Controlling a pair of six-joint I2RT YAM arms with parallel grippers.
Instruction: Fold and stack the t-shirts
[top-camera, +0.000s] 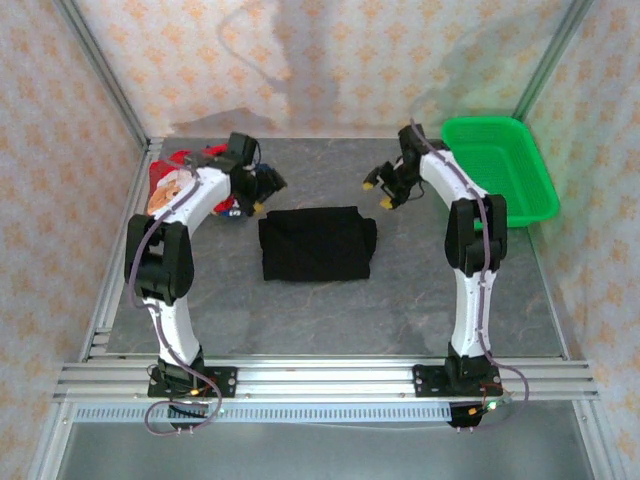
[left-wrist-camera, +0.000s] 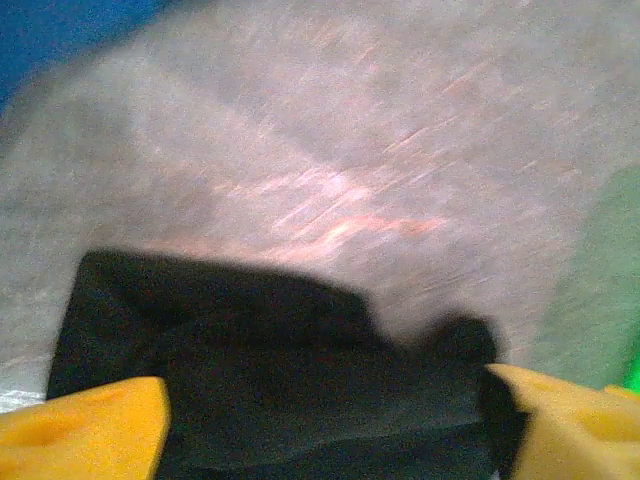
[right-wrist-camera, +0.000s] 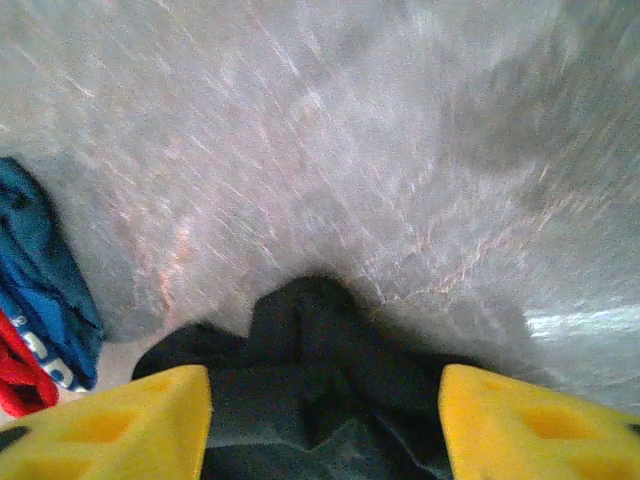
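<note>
Yellow fingers (left-wrist-camera: 80, 425) of my left gripper (left-wrist-camera: 325, 430) stand apart, empty; my right gripper (right-wrist-camera: 325, 425) gapes empty too. Black t-shirt (top-camera: 317, 243) lies folded mid-tabletop. Next, I judge: fetch the red t-shirt (top-camera: 172, 182) from the far-left corner and spread it flat.

A green plastic mesh basket (top-camera: 497, 165) sits at the far right corner of the grey, mottled table (top-camera: 330, 310), its open side up. An aluminium rail (top-camera: 320, 380) runs along the table's near edge. Beige walls (top-camera: 330, 60) with small orange motifs stand behind and beside the table.
</note>
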